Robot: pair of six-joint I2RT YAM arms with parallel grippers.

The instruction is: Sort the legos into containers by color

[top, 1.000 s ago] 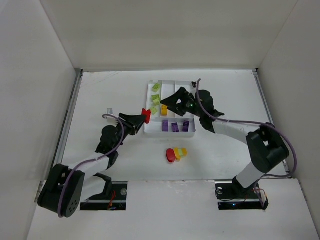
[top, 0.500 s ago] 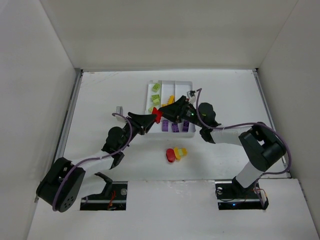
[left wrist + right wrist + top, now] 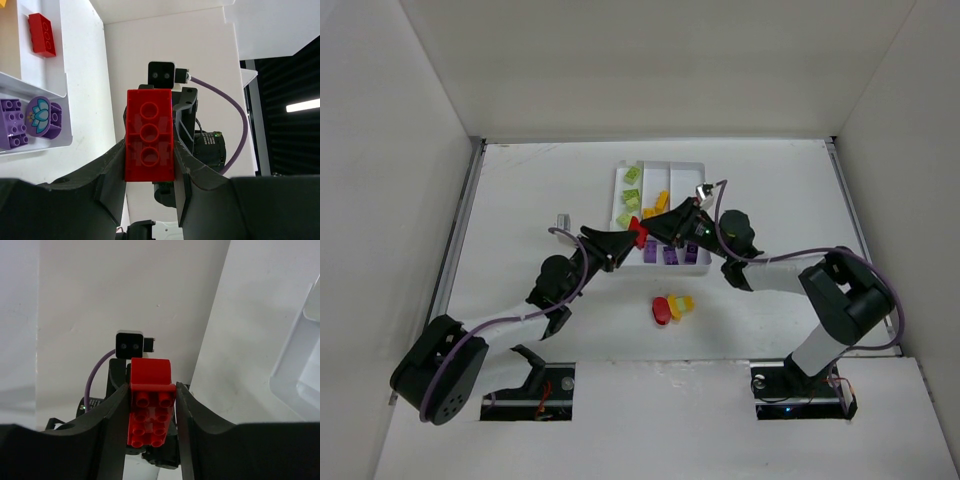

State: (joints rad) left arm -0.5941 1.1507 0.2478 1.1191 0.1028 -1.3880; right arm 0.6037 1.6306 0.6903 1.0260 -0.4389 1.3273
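A red brick hangs above the near left part of the white tray, held from both sides. My left gripper is shut on it, and its underside shows between the fingers as the red brick. My right gripper faces it and is shut on the same red brick, studs showing. Green legos fill the tray's left section, yellow-orange ones the middle, purple ones the crosswise near section. Another red brick lies in a tray section.
On the table near the tray lie a loose red lego and two yellow-orange ones. White walls close the workspace on three sides. The right arm hides the near part of the tray's right section in the top view.
My left gripper carried the red brick rightward to above the tray's near edge. My right gripper swung toward it and closed on the same brick.
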